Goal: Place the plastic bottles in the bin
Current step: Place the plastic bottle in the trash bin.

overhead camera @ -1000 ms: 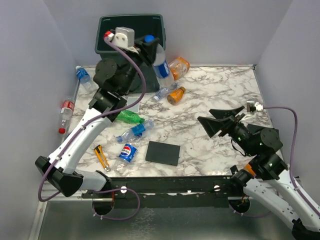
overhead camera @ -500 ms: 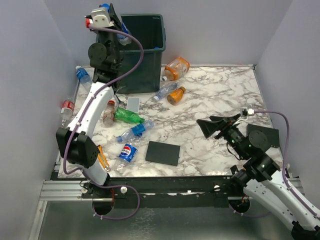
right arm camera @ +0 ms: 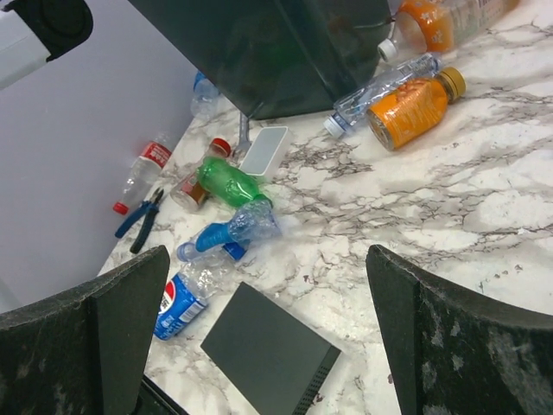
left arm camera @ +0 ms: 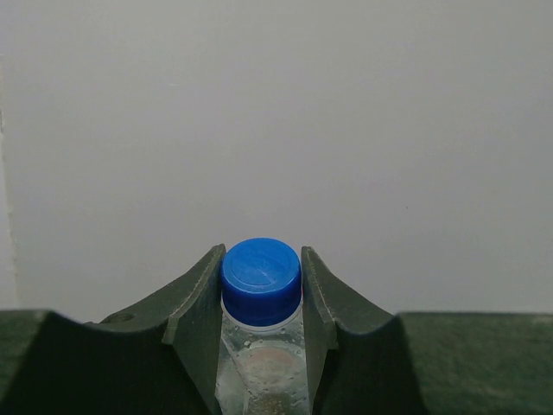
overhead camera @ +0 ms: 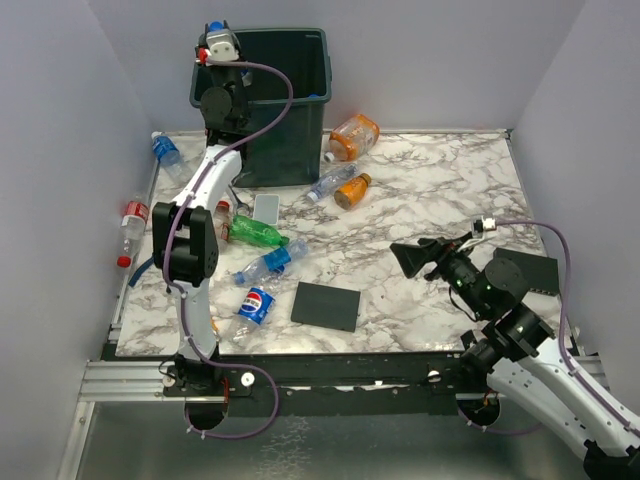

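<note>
Left gripper (left arm camera: 261, 264) raised high, jaws nearly closed on the neck of a blue-capped bottle (left arm camera: 262, 363), cap poking out just above the fingertips. From overhead the hand sits at the far left corner of the bin (overhead camera: 290, 130); whether the bottle hangs squarely over the opening I cannot tell. Not released yet. Right gripper (overhead camera: 412, 258) hovers well above the right part of the table (overhead camera: 440, 190), jaws spread wide, holding nothing. Bin interior reads dark from above, so no count of what is already inside. Left outside: big orange bottle (overhead camera: 355, 135) just beside the bin's right wall; clear slim bottle (overhead camera: 325, 185) and small orange bottle (overhead camera: 352, 190) close together in front of it; green bottle (overhead camera: 258, 233) with a brown red-capped bottle (overhead camera: 218, 222) beside it; crushed blue-tinted bottle (overhead camera: 270, 262); Pepsi bottle (overhead camera: 257, 303) near the front edge. Two more sit at the far left margin, a blue-label bottle (overhead camera: 165, 150) and a red-label bottle (overhead camera: 130, 222), the latter seemingly off the marble. Black square plate (overhead camera: 325, 305) and pliers (right arm camera: 143, 216) are not for the bin. Judgement: early to middle of the job, one drop pending, about nine bottles to go.
</note>
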{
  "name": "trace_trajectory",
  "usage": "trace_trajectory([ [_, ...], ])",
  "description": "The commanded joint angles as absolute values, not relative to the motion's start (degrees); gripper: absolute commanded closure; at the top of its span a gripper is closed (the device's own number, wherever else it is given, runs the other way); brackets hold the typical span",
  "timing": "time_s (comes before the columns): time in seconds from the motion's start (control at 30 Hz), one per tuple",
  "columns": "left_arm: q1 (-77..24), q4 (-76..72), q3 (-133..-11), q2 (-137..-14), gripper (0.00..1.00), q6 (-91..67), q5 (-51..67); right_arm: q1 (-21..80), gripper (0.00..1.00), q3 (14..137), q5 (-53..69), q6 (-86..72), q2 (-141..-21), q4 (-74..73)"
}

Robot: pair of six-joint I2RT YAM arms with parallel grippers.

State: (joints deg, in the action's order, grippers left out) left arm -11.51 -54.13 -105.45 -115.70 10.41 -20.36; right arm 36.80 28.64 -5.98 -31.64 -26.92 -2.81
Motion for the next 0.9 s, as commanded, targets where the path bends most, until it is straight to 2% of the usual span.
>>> trace_trajectory([
  [0.0,-10.3,-61.0,-109.4,-120.8,1.0,7.2,-21.8,37.2,0.0,29.3,-7.8,-30.4,-28.3,-4.0],
  [0.07,-10.3,-60.8,-108.3,-122.1,1.0,5.1,-22.8,37.2,0.0,29.1,-8.2,-30.4,-28.8,-4.0],
  [0.1,-10.3,-60.3,-107.3,-122.2,0.97,4.0,-22.7,37.2,0.0,28.9,-8.4,-30.5,-29.0,-4.0],
  [0.17,-10.4,-58.8,-105.9,-122.2,0.72,3.0,-22.0,37.2,0.0,28.8,-8.5,-30.4,-29.4,-3.9],
  [0.3,-10.5,-55.0,-107.0,-121.1,0.12,2.3,-21.5,37.2,0.0,28.8,-8.4,-30.0,-30.0,-3.1],
  [0.33,-10.5,-54.2,-107.9,-120.8,0.02,2.3,-21.3,37.2,0.0,28.9,-8.4,-29.7,-30.2,-2.8],
  [0.57,-13.4,-52.9,-109.6,-113.0,0.01,2.0,-19.8,37.2,0.0,30.6,-9.0,-28.0,-32.3,-1.4],
  [0.7,-21.4,-50.8,-100.1,-102.6,0.01,4.4,-17.2,37.2,0.0,31.4,-10.4,-28.1,-34.8,-0.6],
  [0.8,-29.3,-44.3,-90.6,-93.8,0.01,6.4,-15.4,37.1,0.0,33.1,-13.4,-29.0,-38.9,-1.2],
  [0.87,-32.7,-38.9,-84.7,-89.5,0.01,2.4,-16.4,37.0,0.0,35.0,-15.5,-29.4,-42.7,-2.8],
])
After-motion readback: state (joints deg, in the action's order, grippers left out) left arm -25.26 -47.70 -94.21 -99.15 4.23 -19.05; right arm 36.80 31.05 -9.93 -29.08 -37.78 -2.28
